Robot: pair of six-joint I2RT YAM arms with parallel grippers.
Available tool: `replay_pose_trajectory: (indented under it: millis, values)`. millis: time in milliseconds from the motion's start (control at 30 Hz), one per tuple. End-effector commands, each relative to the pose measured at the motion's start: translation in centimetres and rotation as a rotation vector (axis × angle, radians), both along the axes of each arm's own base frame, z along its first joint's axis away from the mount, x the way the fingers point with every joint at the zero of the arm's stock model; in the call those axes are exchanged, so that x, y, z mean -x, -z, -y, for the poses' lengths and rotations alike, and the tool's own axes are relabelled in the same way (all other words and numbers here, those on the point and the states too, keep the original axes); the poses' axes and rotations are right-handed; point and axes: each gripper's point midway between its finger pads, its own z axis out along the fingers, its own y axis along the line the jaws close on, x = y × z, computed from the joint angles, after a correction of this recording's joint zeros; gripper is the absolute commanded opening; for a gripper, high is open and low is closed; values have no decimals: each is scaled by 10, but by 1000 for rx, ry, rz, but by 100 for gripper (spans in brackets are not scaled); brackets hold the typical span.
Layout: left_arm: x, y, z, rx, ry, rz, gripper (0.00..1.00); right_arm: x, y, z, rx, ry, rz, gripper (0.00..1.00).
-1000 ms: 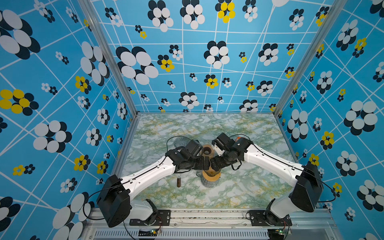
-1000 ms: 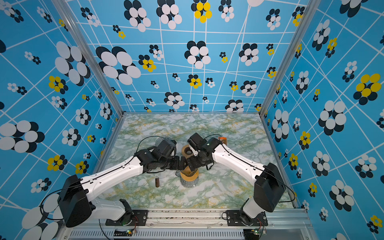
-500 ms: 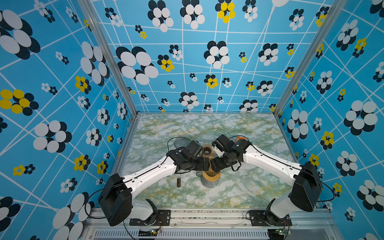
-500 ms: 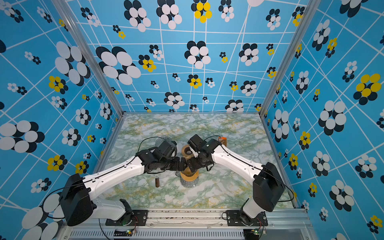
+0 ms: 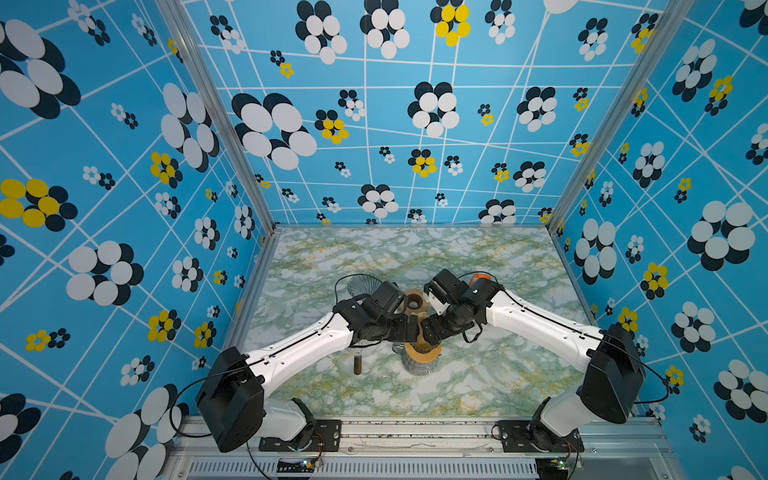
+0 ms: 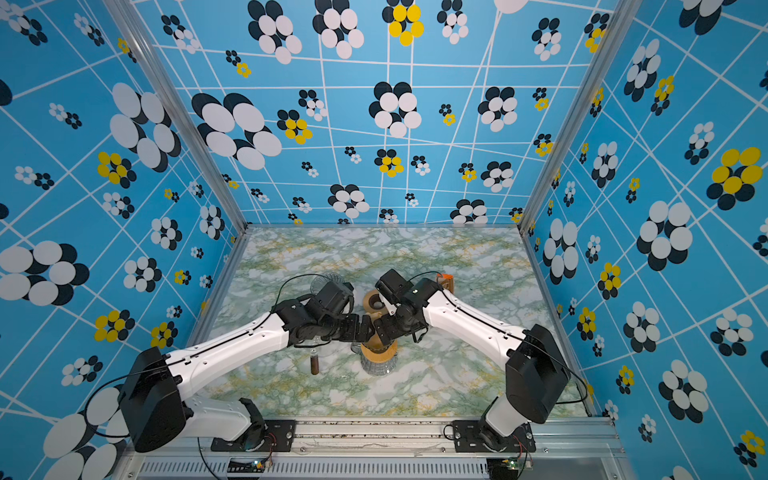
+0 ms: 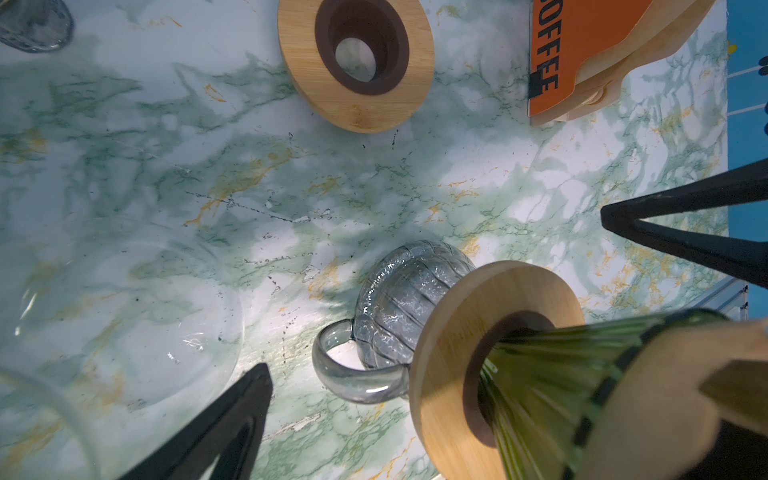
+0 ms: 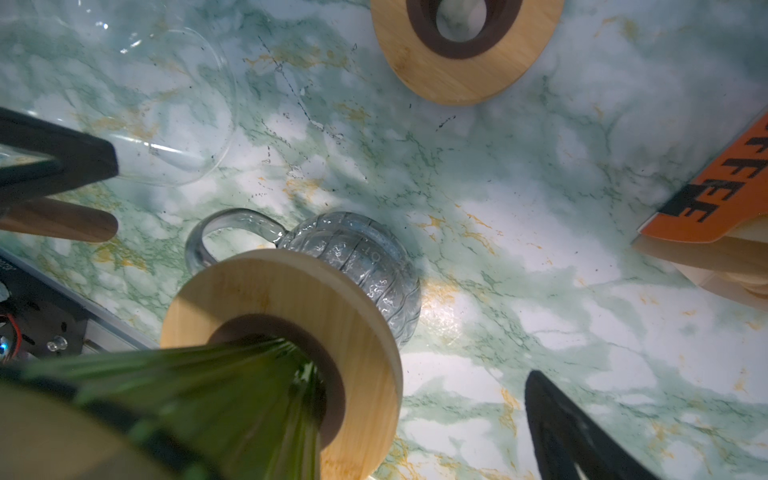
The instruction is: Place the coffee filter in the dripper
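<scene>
The fingers [image 7: 216, 436] of my left gripper [image 7: 434, 293] look like matt black plastic. The green ribbed cone dripper [image 7: 552, 374] is glossy glass, and the tan coffee filter [image 7: 648, 407] at its rim looks like matt paper. The round pale collar [image 7: 469, 328] is smooth, bare-looking wood with a dull brown inner ring. The grey ribbed jug [image 7: 407, 299] is shiny glass. The green-veined marble-look surface [image 7: 166, 166] gleams, finely scuffed.

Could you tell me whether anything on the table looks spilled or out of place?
Dark specks are scattered in trails over the table between the spare wooden ring and the carafe, perhaps spilled grounds. The ring lies bare, holding nothing. Nothing looks broken.
</scene>
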Motion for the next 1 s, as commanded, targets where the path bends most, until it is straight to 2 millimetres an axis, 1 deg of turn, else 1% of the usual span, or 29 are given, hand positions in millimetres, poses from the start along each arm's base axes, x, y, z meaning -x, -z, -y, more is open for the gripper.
replay_pose_trajectory:
  millis: [0, 133, 267, 367, 467, 667, 800, 900, 967]
  values:
    - [0, 10, -5, -38, -2, -11, 99, 3, 9, 3, 12, 3, -27, 90]
    - [0, 8, -4, -29, 0, -8, 99, 0, 3, 3, 4, 7, -7, 90]
    - [-1, 4, -3, -22, -1, -2, 99, -3, -9, 1, -17, 13, 23, 91]
    - [-1, 3, -3, -21, 1, -2, 99, -6, -19, 0, -48, 23, 43, 91]
    - [-1, 3, -2, -18, 2, -5, 99, -8, -35, -1, -105, 41, 67, 91]
    - [0, -1, 1, -6, 9, -7, 99, -13, -58, 6, -189, 89, 109, 91]
    - [-3, -16, 5, 25, 11, 16, 99, -13, -71, 11, -237, 110, 132, 93]
    - [-4, -28, 9, 56, 15, 36, 99, -13, -80, 16, -255, 123, 159, 98]
    - [-4, -35, 9, 65, 16, 44, 99, -13, -89, 17, -280, 127, 184, 100]
